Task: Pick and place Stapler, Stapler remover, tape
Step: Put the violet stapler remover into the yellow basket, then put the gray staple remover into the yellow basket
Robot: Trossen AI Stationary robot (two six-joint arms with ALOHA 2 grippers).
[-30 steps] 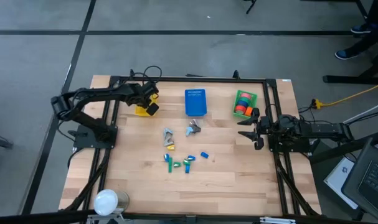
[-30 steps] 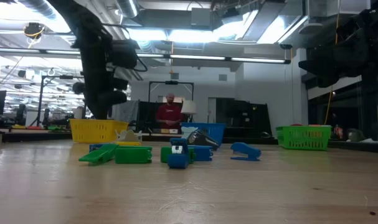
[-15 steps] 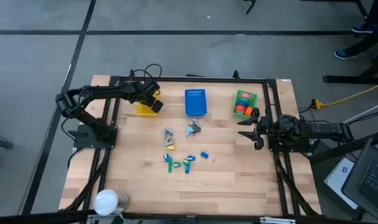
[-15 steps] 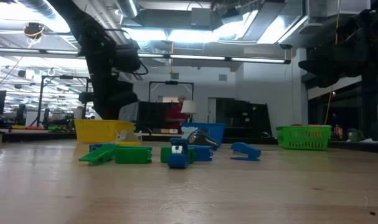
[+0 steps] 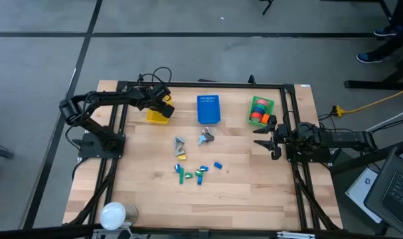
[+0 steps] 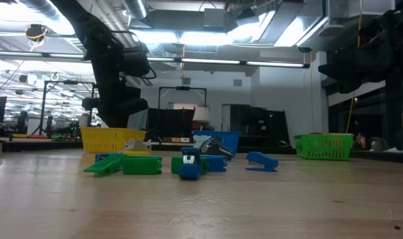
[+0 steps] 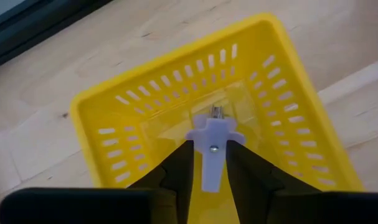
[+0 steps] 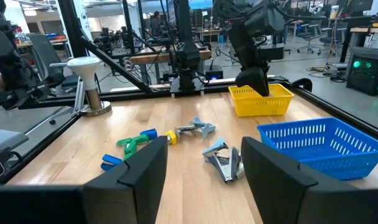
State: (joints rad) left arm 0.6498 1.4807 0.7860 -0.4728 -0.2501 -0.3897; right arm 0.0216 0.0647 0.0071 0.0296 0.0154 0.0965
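The left gripper (image 7: 208, 163) is positioned over the yellow basket (image 5: 156, 115) at the far left of the tabletop (image 5: 241, 199). In the left wrist view a small white stapler remover (image 7: 212, 149) is seen between the two dark fingers (image 7: 179, 168), pointing down into the basket. The fingers appear slightly parted beside it; whether it is gripped or already let go cannot be told.

Step in hand, as judged: release of the remover into the yellow basket. To be done well, the fingers should be opened fully while centred over the basket floor, and the wrist lifted straight up so the basket wall is not caught or dragged.

Left arm pose: reached forward from its base at the left edge, elbow bent, wrist pitched down over the basket.

The right gripper (image 5: 270, 136) is held above the right side of the tabletop, near the green basket (image 5: 259, 110), fingers about half open and empty, pointing toward the middle.

The tape rolls (image 5: 257, 114), orange and red, are lying in the green basket at far right. The blue basket (image 5: 208, 109) stands between the other two. More stapler removers (image 5: 206, 137) lie mid-table, near small green and blue staplers (image 5: 192, 174).
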